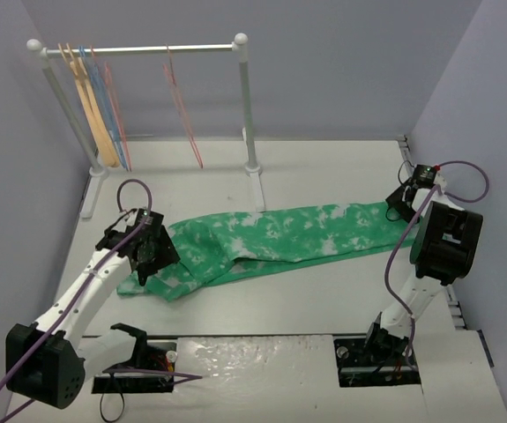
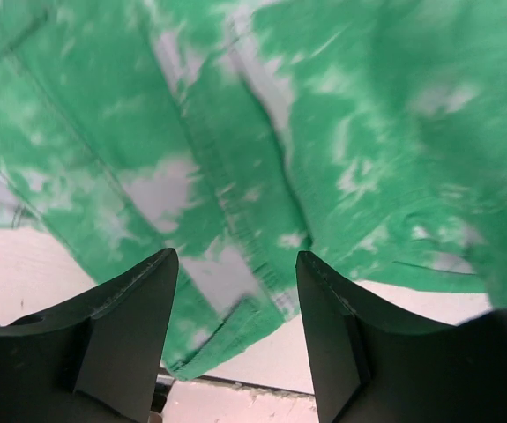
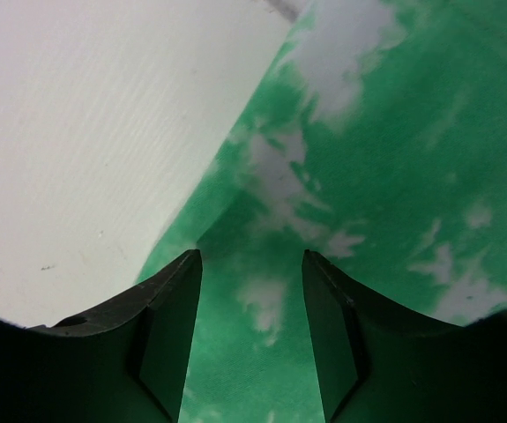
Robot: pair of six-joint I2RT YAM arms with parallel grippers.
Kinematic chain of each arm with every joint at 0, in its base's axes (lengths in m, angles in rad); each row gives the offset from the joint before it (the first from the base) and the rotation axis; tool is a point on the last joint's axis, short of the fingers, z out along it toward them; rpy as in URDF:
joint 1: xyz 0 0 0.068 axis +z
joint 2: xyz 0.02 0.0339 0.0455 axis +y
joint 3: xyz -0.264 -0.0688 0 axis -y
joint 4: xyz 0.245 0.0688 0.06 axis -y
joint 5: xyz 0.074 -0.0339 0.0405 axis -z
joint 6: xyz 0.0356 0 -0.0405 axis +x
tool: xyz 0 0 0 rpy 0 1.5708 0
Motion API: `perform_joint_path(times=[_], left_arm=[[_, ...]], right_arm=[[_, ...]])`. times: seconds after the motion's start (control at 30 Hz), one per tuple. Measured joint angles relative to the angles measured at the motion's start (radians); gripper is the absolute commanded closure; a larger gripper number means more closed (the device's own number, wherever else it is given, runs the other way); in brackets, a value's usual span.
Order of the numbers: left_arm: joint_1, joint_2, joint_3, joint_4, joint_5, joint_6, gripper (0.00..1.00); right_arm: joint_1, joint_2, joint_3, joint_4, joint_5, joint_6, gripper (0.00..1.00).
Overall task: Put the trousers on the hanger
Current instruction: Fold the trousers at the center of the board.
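Grasp stage: the trousers (image 1: pixel 279 240) lie stretched across the desk (image 1: pixel 324 300), left gripper (image 2: pixel 235 256) and right gripper (image 3: pixel 251 256) poised over opposite ends, fingers apart; next, presumably, both pinch cloth and lift towards the hanger (image 1: pixel 185 122) on the rail (image 1: pixel 138 50).

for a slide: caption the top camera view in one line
Open left gripper and right gripper over opposite ends of the trousers; hanger on the rack

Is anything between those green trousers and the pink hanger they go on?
Nothing visible: only bare table separates the trousers from the hanger on the rail; the rack's post stands aside.
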Motion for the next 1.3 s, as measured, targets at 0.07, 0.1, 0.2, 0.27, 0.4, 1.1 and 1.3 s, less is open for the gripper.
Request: perform_joint_path(times=[0.07,0.1,0.2,0.27,0.4,1.1,1.3], left_arm=[[0.000,-0.013,-0.056,-0.006,0.006,-0.040,0.45],[0.000,-0.013,-0.081,-0.005,0.008,-0.061,0.45],[0.000,-0.020,-0.130,-0.014,0.010,-0.112,0.43],[0.000,-0.029,-0.148,-0.023,0.006,-0.143,0.39],[0.000,-0.112,-0.116,-0.093,-0.042,-0.191,0.30],[0.071,0.000,-0.147,-0.032,-0.074,-0.265,0.43],[0.080,0.039,-0.147,0.006,-0.070,-0.244,0.80]], right_arm=[[0.021,0.000,0.001,-0.002,-0.004,-0.005,0.53],[0.032,0.000,0.001,-0.003,-0.006,-0.007,0.52],[0.054,0.000,0.005,-0.005,-0.012,-0.016,0.52],[0.067,0.000,0.009,-0.006,-0.018,-0.023,0.52],[0.085,0.000,0.010,-0.007,-0.040,-0.032,0.52],[0.107,0.000,0.011,-0.010,-0.087,-0.046,0.50],[0.107,0.000,0.011,-0.010,-0.089,-0.050,0.50]])
